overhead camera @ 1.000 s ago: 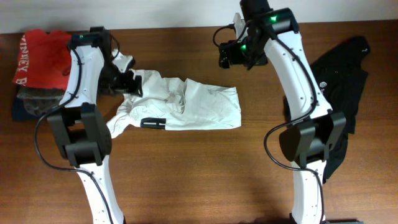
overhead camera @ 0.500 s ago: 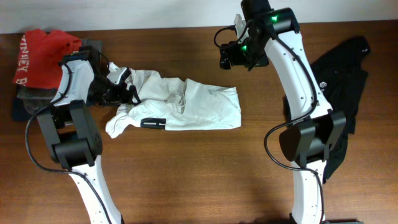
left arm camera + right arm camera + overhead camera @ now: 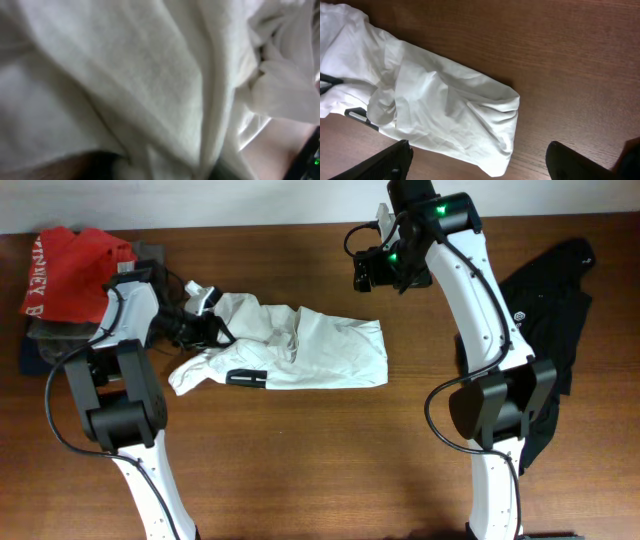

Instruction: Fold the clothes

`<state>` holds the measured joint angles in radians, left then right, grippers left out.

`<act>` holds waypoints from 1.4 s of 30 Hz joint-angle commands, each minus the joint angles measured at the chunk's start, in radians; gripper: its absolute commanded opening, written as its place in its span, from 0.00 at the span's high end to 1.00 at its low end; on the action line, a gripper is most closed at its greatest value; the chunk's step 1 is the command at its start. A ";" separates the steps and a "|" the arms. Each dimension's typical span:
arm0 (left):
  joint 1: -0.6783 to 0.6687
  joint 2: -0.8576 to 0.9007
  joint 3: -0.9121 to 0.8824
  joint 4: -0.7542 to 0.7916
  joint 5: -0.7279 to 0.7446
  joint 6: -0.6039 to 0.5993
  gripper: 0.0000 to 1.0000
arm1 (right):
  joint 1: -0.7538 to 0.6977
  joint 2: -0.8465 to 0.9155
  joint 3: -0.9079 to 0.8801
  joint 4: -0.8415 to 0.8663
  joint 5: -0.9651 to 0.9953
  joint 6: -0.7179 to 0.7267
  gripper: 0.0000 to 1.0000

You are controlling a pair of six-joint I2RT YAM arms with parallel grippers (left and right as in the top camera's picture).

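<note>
The white T-shirt [image 3: 300,345] lies crumpled in a long bundle across the middle of the table, with a bit of black print [image 3: 247,377] showing on its front edge. My left gripper [image 3: 200,320] is at the shirt's upper left end, closing on a bunch of the cloth. In the left wrist view the white cloth [image 3: 150,75] fills the picture and its folds run down between the dark fingers. My right gripper [image 3: 375,275] hangs open above the shirt's right end [image 3: 435,110], touching nothing. A black garment [image 3: 545,310] lies at the right.
A red garment with white letters [image 3: 65,265] sits on folded grey and navy garments [image 3: 40,345] at the far left. Bare wooden table [image 3: 320,460] stretches in front of the shirt. The right arm hangs over part of the black garment.
My left gripper has swung from above the shirt's left end down into it, and its jaws are closing on the cloth. The right arm has not moved.
</note>
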<state>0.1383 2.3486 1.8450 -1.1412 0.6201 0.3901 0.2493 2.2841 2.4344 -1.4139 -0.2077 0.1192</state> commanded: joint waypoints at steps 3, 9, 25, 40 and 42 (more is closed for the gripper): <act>-0.002 -0.008 -0.008 -0.015 0.054 0.008 0.99 | -0.002 -0.006 0.008 -0.013 -0.004 -0.016 0.10; 0.040 -0.023 0.069 -0.081 0.054 -0.022 0.99 | -0.010 -0.006 0.008 -0.034 0.010 -0.018 0.11; 0.070 -0.174 0.227 -0.159 -0.097 -0.070 1.00 | -0.041 -0.004 -0.012 -0.047 0.010 -0.018 0.10; -0.243 -0.172 0.270 -0.103 -0.310 -0.082 1.00 | -0.082 -0.007 -0.016 -0.047 -0.008 -0.019 0.11; -0.291 -0.171 0.270 -0.095 -0.354 -0.083 0.99 | -0.103 -0.010 -0.011 -0.050 -0.034 -0.019 0.11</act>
<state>-0.0967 2.1899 2.0892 -1.2442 0.3656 0.3138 0.1864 2.2841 2.4203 -1.4597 -0.2115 0.1043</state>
